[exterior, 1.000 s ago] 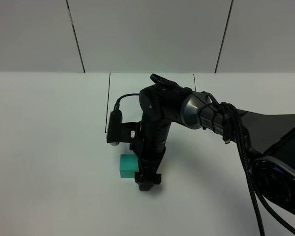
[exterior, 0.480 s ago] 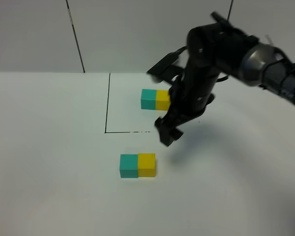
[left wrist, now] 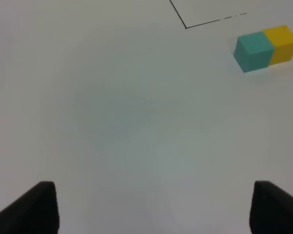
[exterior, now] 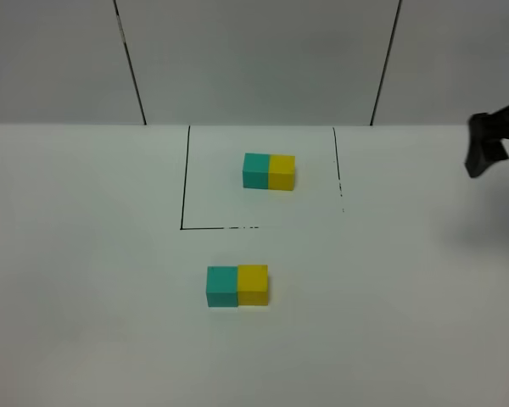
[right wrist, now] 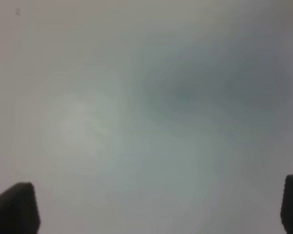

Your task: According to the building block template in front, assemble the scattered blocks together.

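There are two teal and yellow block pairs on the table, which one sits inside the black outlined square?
The farther teal-and-yellow two-cube bar, lying within the black-lined square. The nearer teal-and-yellow cube pair lies outside it, in front of the square's front line.

A white table (exterior: 85, 280) meets a pale grey panelled wall (exterior: 254, 59).

High front overview, wrist cameras facing tabletop

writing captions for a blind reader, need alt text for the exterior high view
A teal block and yellow block sit joined on a white table, matching the teal-yellow template inside a black outline behind them. The right hand is at the right edge.
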`<state>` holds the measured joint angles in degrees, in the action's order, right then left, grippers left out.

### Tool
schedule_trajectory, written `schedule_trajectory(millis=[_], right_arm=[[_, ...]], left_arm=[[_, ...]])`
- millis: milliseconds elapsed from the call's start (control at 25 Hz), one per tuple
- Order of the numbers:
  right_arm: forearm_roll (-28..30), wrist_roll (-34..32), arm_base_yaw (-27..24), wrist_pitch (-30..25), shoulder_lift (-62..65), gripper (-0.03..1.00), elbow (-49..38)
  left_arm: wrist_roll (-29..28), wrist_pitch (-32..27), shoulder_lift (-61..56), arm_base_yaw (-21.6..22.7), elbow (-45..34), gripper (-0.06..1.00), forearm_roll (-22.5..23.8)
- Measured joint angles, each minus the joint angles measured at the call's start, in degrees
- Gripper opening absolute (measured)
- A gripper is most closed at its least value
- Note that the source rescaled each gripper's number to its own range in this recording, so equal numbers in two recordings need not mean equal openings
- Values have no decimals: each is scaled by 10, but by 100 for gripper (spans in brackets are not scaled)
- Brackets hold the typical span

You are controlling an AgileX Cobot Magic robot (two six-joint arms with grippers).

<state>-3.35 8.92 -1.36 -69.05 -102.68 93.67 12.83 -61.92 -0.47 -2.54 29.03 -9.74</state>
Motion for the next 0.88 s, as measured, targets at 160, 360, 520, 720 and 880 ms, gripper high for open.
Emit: schedule_trajectory(millis=[160,360,520,720,880], right_arm=[[4,-14,-47,8,118,100,-124],[20,-40,-75,40,298,100,-285],[33,-55,-75,40,429,100,-405],[13,-49,-75,63,565,100,-515],[-54,-16,-75,80,652,100,-583]], left_arm=[[0,0,0,0,0,99,0],[0,0,0,0,0,99,0],[0,0,0,0,0,99,0],[0,1,0,0,0,99,0],[0,1,0,0,0,99,0]])
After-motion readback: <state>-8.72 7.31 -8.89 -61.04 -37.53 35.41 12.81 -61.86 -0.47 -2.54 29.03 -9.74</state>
